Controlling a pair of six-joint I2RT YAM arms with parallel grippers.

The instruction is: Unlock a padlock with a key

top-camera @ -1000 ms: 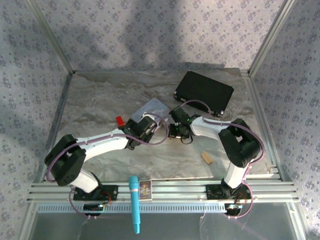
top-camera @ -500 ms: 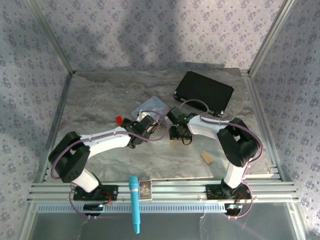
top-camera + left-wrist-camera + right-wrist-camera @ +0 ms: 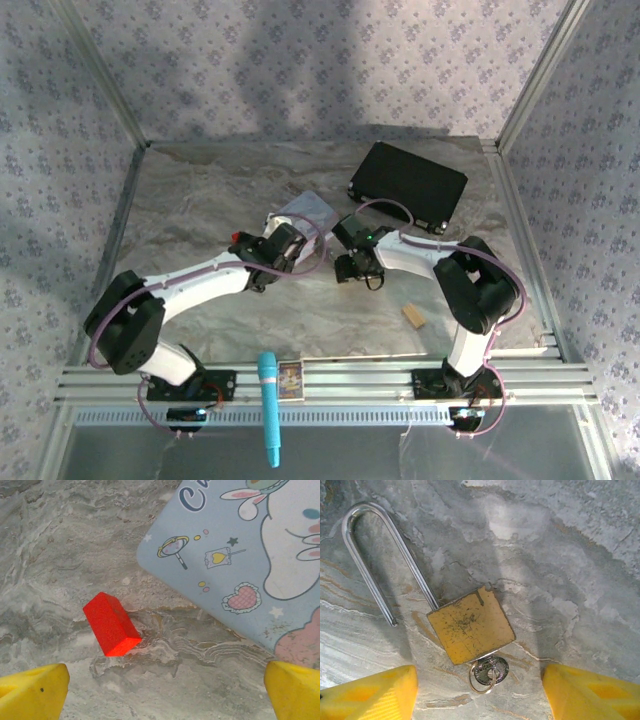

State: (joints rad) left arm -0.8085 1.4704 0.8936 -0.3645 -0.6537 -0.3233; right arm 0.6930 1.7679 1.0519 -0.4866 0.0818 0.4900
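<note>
Padlock (image 3: 470, 630), shackle open, key (image 3: 489, 671) in its base, lies untouched before right gripper (image 3: 480, 700), fingers spread wide; left gripper (image 3: 165, 692) gapes empty near red block (image 3: 111, 624).

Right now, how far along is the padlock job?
Looks done: the padlock has one end of its shackle free of the brass body, with the key seated underneath. In hand: nothing; the right gripper hovers over it, jaws open. Left: probably just backing away.
</note>
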